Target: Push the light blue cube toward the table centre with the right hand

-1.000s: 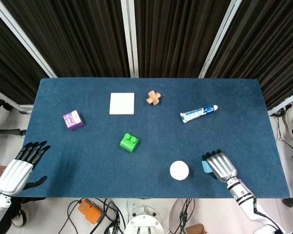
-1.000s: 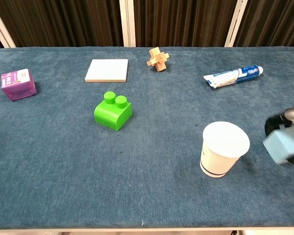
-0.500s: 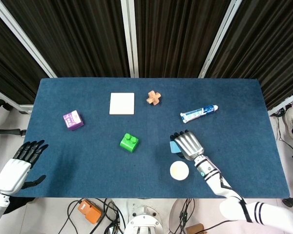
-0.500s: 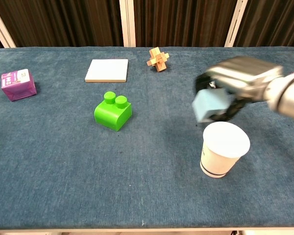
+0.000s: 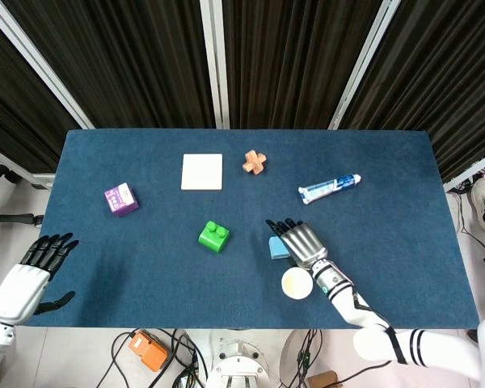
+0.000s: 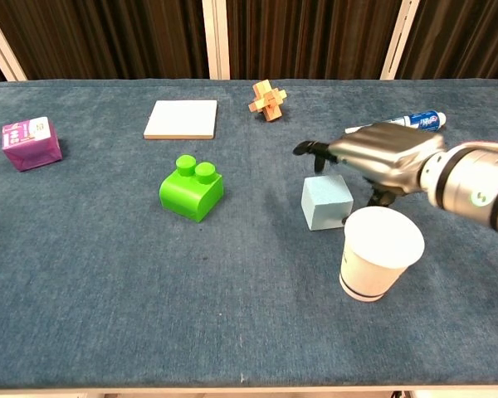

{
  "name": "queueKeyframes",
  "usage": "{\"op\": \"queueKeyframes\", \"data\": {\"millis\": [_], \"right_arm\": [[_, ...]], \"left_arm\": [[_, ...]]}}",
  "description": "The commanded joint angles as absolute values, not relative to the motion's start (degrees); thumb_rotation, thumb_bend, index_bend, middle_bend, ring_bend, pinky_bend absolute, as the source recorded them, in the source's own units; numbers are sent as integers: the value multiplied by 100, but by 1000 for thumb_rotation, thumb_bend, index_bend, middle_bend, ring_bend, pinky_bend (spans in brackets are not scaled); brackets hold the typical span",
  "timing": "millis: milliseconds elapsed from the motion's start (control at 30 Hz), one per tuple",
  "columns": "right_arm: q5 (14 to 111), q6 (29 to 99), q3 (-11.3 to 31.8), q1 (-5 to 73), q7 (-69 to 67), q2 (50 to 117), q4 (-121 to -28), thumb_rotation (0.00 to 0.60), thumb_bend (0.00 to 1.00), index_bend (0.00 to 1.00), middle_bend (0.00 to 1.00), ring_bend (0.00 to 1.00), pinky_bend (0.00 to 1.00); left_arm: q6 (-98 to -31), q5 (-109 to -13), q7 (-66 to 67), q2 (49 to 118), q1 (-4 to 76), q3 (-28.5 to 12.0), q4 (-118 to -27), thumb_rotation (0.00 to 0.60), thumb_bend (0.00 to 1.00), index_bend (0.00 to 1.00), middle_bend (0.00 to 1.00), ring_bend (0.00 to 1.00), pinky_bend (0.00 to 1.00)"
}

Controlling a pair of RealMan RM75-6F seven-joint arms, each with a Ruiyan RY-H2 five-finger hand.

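Though it looks like soft foam or light plastic, the small light blue cube (image 6: 327, 201) gives no sure sign of its material; judged by its size it should be light and stiff enough to slide without deforming. It sits flat on the dark blue cloth-covered table (image 5: 145, 259), near the middle, just right of the green two-stud building brick (image 6: 191, 188) and close beside the white paper cup (image 6: 378, 251). The right hand (image 6: 380, 159) hovers over and just behind the cube, fingers spread and extended, holding nothing; whether the palm touches the cube's far top edge cannot be told. The left hand (image 5: 34, 271) rests off the table's near left corner, fingers apart, empty. Handling judgement: the cloth will likely drag, so a low push on the cube's right face suits better than a high one, which might tip it. No grip needed. Main risk is the cup, light and upright, right beside the forearm; a sweep could knock it over.
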State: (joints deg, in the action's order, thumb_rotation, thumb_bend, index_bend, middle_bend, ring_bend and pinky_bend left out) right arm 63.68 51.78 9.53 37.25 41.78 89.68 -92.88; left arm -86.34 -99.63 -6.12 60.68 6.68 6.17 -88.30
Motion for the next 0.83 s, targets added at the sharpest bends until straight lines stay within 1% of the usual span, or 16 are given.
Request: {"op": "queueKeyframes", "data": {"millis": [33, 100, 167, 200, 233, 267, 300, 333, 367, 433, 500, 533, 667, 733, 833], "right_arm": [[6466, 5579, 859, 3573, 4146, 8583, -9700, 600, 421, 0, 184, 162, 399], [6672, 5881, 766, 3406, 4078, 8327, -9931, 600, 421, 0, 152, 130, 382], [7064, 6376, 529, 3066, 3936, 7941, -10203, 600, 421, 0, 109, 87, 342], [7236, 6593, 389, 2897, 3885, 7770, -10317, 600, 421, 0, 64, 45, 289], [7364, 6858, 220, 2678, 3872, 7569, -10411, 600, 421, 0, 40, 26, 247], [7613, 7305, -58, 2323, 3866, 7297, -10545, 600, 421, 0, 10, 3, 158], [7829, 7654, -261, 2057, 3835, 7141, -10574, 600, 421, 0, 0, 0, 85], [8071, 8016, -456, 1784, 3752, 7024, -10538, 600, 420, 0, 0, 0, 39], [8419, 8521, -685, 1420, 3519, 6942, -10382, 600, 420, 0, 0, 0, 9], [8962, 9344, -982, 842, 2918, 6946, -9859, 600, 419, 0, 0, 0, 0], [9230, 9852, -1124, 462, 2371, 7020, -9316, 600, 403, 0, 0, 0, 0], [9265, 9998, -1155, 325, 2093, 7053, -9125, 600, 392, 0, 0, 0, 0], [9648, 10385, -1145, 106, 1439, 7031, -8707, 600, 362, 0, 0, 0, 0], [9725, 10407, -1091, 69, 1369, 7054, -8656, 600, 361, 0, 0, 0, 0], [9782, 10243, -1051, 75, 1413, 7069, -8632, 600, 362, 0, 0, 0, 0]], "left_arm": [[-8618, -9943, -599, 6071, 671, 608, -8842, 600, 163, 0, 0, 0, 11], [-8618, -9940, -595, 6071, 668, 607, -8848, 600, 164, 0, 0, 0, 12], [-8634, -9952, -588, 6068, 660, 609, -8847, 600, 163, 0, 0, 0, 11], [-8643, -9956, -586, 6068, 655, 609, -8847, 600, 164, 0, 0, 0, 11], [-8653, -9960, -580, 6071, 652, 607, -8844, 600, 163, 0, 0, 0, 12], [-8663, -9962, -564, 6074, 647, 603, -8841, 600, 163, 0, 0, 0, 12], [-8668, -9962, -558, 6077, 644, 601, -8844, 600, 164, 0, 0, 0, 12], [-8671, -9961, -554, 6080, 642, 599, -8844, 600, 163, 0, 0, 0, 12], [-8669, -9956, -546, 6085, 641, 595, -8846, 600, 163, 0, 0, 0, 12], [-8659, -9926, -523, 6099, 635, 585, -8858, 600, 163, 0, 0, 0, 11], [-8643, -9846, -467, 6124, 615, 562, -8893, 600, 163, 0, 0, 0, 12], [-8634, -9795, -407, 6135, 602, 545, -8919, 600, 163, 0, 0, 0, 11], [-8704, -9648, -132, 6220, 541, 442, -8995, 600, 164, 0, 0, 0, 12], [-8722, -9616, -35, 6250, 517, 422, -9002, 600, 164, 0, 0, 0, 11], [-8704, -9642, -29, 6243, 520, 435, -8997, 600, 163, 0, 0, 0, 11]]}}
